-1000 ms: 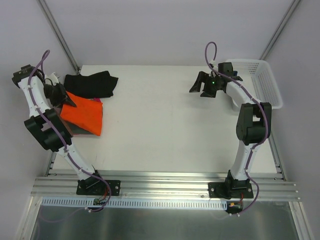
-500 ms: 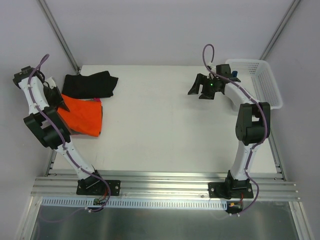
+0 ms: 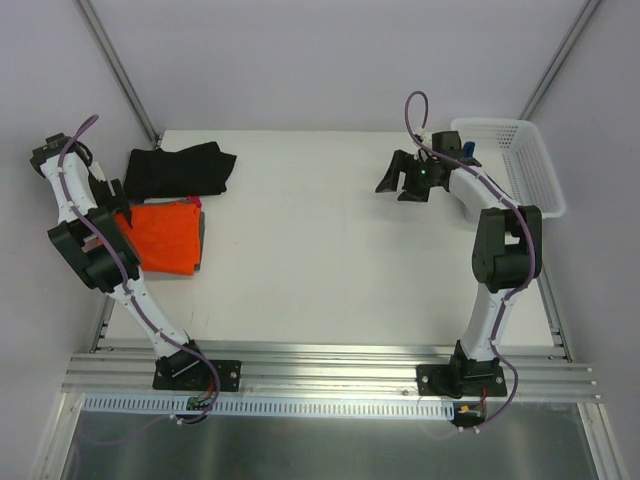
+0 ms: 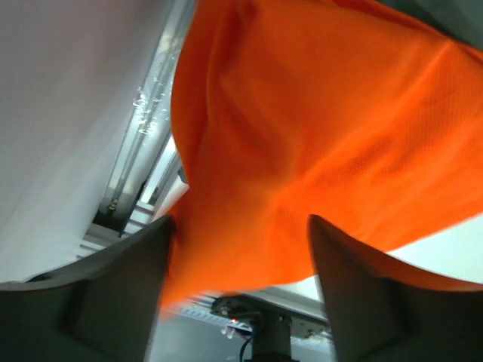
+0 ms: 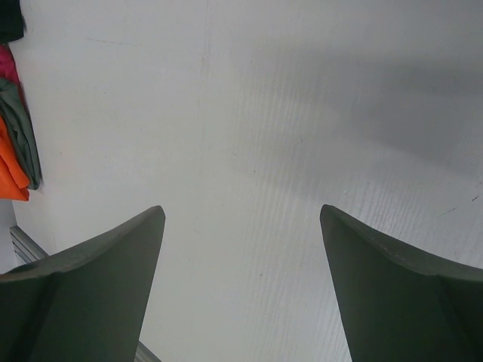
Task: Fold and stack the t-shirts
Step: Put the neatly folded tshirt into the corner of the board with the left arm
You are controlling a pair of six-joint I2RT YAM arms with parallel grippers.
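A bright orange-red t-shirt (image 3: 160, 238) lies folded on top of a small pile at the table's left edge. A dark grey layer and a pink bit (image 3: 195, 203) peek out from the pile's right side. A black t-shirt (image 3: 180, 168) lies crumpled just behind it. My left gripper (image 3: 115, 195) sits at the orange shirt's far left corner. In the left wrist view its fingers (image 4: 128, 279) stand wide apart, open, with orange cloth (image 4: 317, 121) loose between and beyond them, not pinched. My right gripper (image 3: 395, 185) hovers open over bare table at the back right, nothing between its fingertips (image 5: 241, 211).
A white mesh basket (image 3: 520, 150) stands at the back right corner, beside the right arm. The pile shows at the left edge of the right wrist view as orange (image 5: 9, 162) and dark grey (image 5: 19, 132) cloth. The table's left rail (image 4: 143, 143) runs close by the left gripper.
My left gripper has opened and let go of the orange t-shirt, which has settled flatter on the pile. The left wrist has drawn back to the left. The right arm has barely shifted.
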